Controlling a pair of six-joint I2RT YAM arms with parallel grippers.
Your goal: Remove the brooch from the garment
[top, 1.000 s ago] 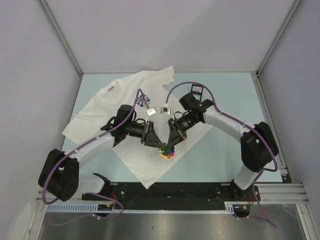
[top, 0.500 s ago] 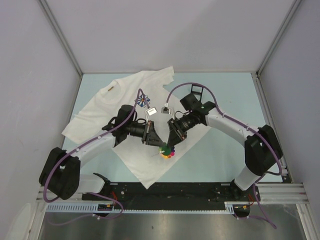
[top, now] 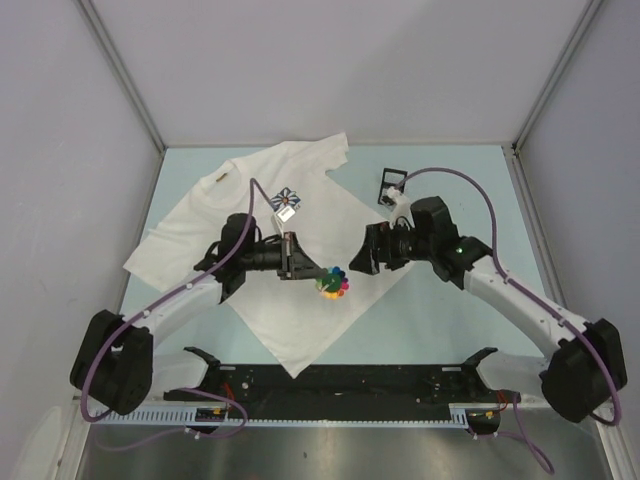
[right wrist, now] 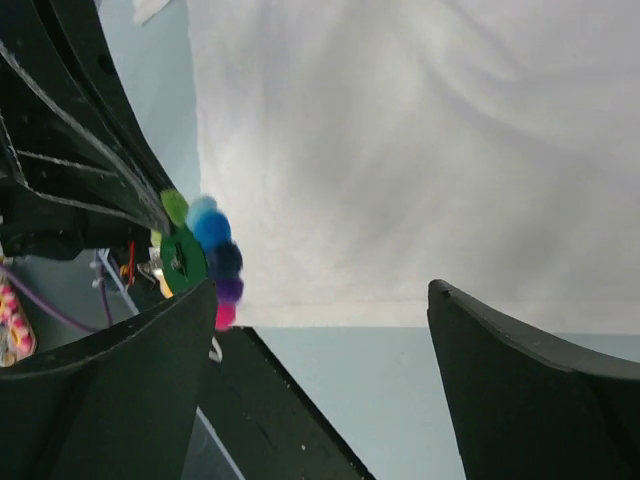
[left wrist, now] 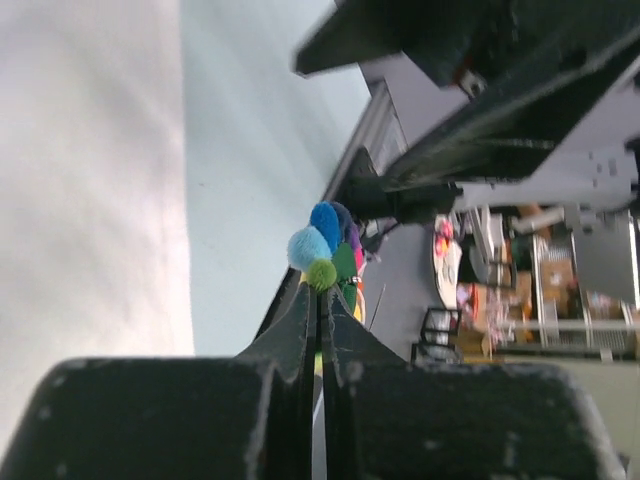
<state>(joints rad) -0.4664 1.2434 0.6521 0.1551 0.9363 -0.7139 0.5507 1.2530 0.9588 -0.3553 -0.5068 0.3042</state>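
Observation:
The garment [top: 200, 225], a white T-shirt, lies spread on the pale blue table, its blue-and-white emblem [top: 288, 198] by my left wrist and a tan label [top: 222, 178] at the collar. The brooch [top: 333, 282], a ring of coloured pom-poms on a green disc, is over the shirt's lower right part. My left gripper [top: 318, 275] is shut on its edge; the pom-poms [left wrist: 325, 250] stick out past the closed fingertips [left wrist: 300, 310]. My right gripper [top: 362, 258] stands open just right of the brooch [right wrist: 205, 250], not touching it, with white cloth [right wrist: 400, 150], blue table and black rail seen between its fingers [right wrist: 470, 330].
A small black frame-like object [top: 390, 184] lies on the table behind my right arm. Grey walls close in the table on three sides. The black base rail [top: 340, 380] runs along the near edge.
My right gripper has opened, let go of the brooch and drawn back to the right. My left gripper has shut on the brooch and shifted it slightly up.

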